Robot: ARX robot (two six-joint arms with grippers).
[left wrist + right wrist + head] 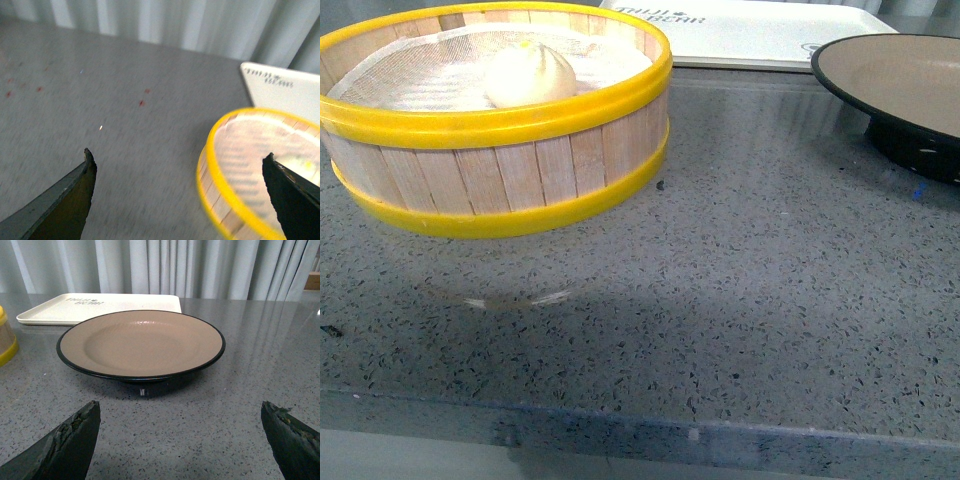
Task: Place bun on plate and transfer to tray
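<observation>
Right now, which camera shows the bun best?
Front view: the bun sits clear inside the steamer basket. Left wrist view shows only a blurred pale sliver of it; right wrist view shows none of it.

Kitchen-like setup: speckled stone counter (720,300), steamer basket (500,170), plate (140,342), curtains (165,267) behind.

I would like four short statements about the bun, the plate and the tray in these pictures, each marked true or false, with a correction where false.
1. The bun lies inside the steamer basket. True.
2. The plate already holds a bun. False: the plate is empty.
3. The plate stands on the tray. False: it stands on the counter, off the tray.
4. The tray bears printed lettering. True.
</observation>
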